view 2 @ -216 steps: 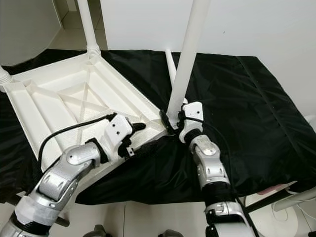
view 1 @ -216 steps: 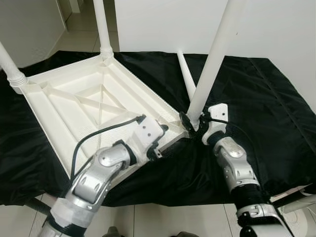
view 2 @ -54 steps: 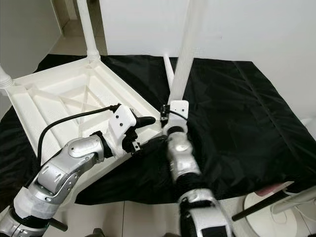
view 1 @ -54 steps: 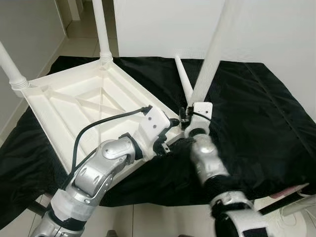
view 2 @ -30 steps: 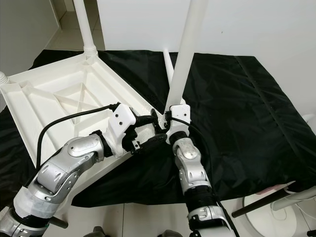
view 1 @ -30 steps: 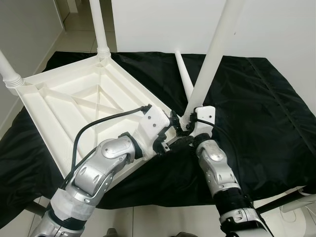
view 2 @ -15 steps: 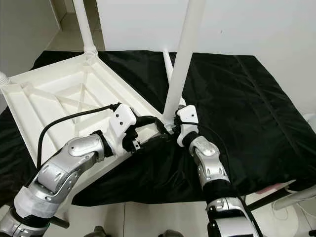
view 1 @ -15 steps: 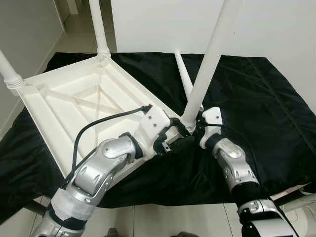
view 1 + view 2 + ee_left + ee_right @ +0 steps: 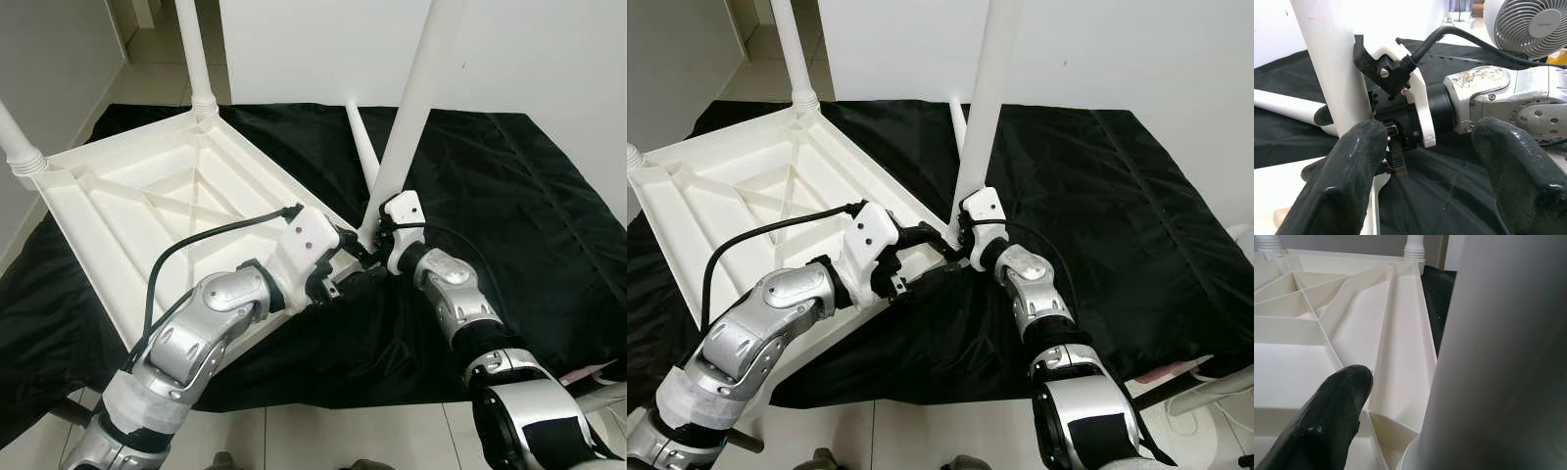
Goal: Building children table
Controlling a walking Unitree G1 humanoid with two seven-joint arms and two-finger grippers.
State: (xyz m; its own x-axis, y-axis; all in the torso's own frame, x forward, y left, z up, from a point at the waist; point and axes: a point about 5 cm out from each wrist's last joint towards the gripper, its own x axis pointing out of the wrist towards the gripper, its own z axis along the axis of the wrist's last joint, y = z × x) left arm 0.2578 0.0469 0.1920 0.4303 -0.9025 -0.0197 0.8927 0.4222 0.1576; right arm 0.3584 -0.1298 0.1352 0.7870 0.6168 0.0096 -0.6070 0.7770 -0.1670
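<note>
On the black cloth (image 9: 509,186) lies 1 upturned white tabletop (image 9: 147,206): 3 legs upright, 1 loose leg (image 9: 362,147). Right hand (image 9: 375,238) is open around the near leg (image 9: 416,88); left hand (image 9: 1425,161) released, fan (image 9: 1528,24) beyond.

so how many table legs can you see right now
4: two legs stand screwed into the tabletop's far corners, one stands at the near corner in the open right gripper, at, one lies loose on the black cloth.
</note>
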